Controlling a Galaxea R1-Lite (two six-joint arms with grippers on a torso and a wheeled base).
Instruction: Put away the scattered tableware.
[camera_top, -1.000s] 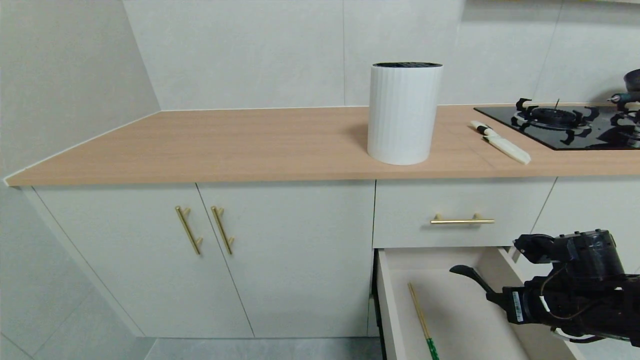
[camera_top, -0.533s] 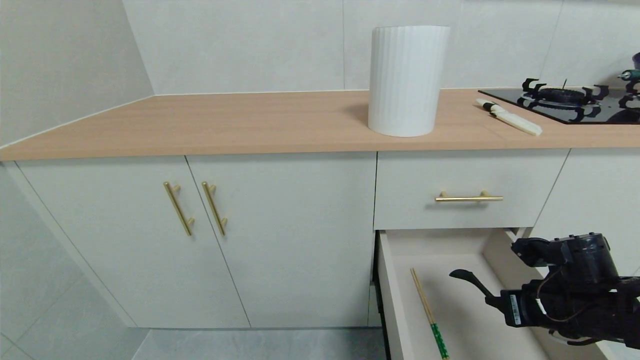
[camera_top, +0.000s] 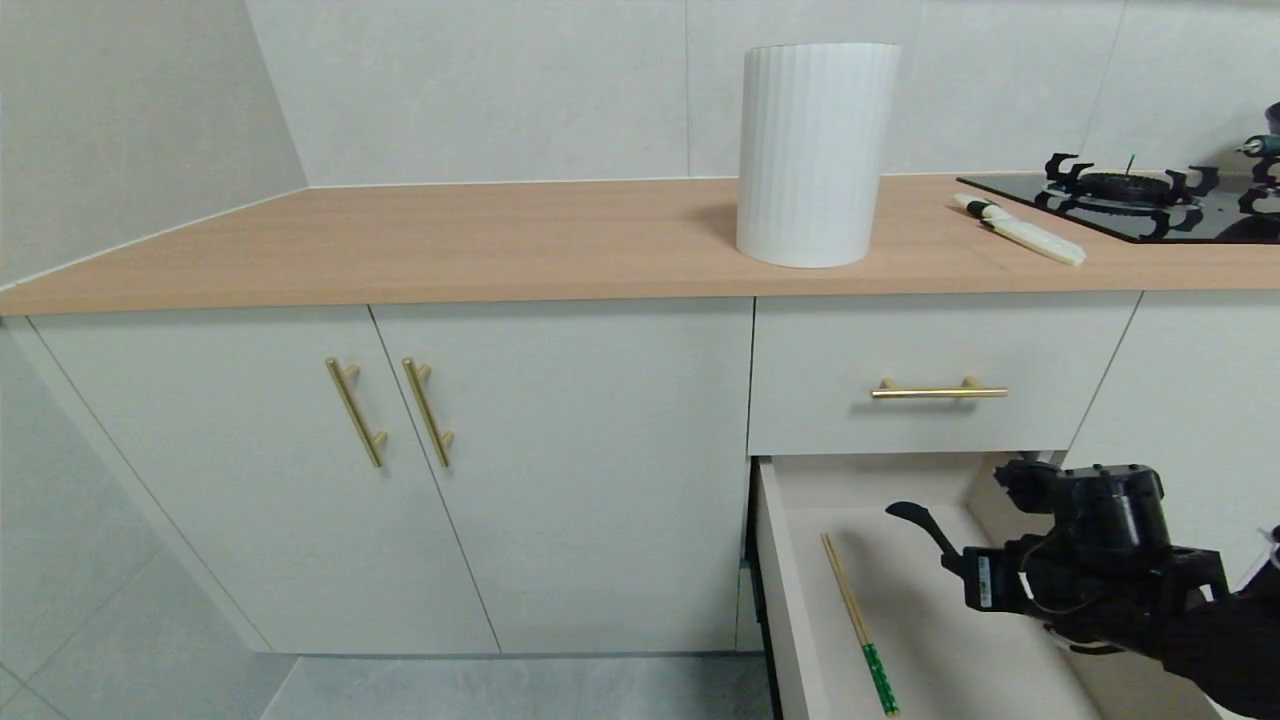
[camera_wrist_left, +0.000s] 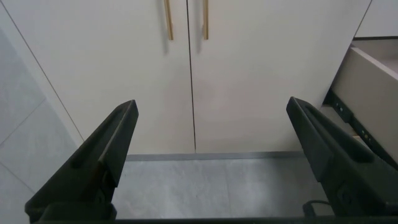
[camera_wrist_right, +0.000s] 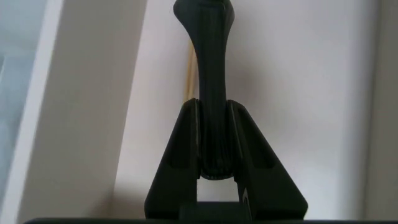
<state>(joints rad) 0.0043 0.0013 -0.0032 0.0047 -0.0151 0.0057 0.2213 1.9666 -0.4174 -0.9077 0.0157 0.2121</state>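
the black utensil (camera_top: 915, 522) is held by its handle in the right gripper (camera_top: 966, 577), whose fingers are closed on it, above the open drawer (camera_top: 781, 560). in the drawer the chopsticks (camera_top: 855, 625) lie near its left wall. on the counter (camera_top: 450, 240) a knife (camera_top: 1020, 230) lies beside a white holder (camera_top: 810, 155). the left gripper (camera_wrist_left: 211, 155) is wide open, low, facing the cabinet doors (camera_wrist_left: 249, 74).
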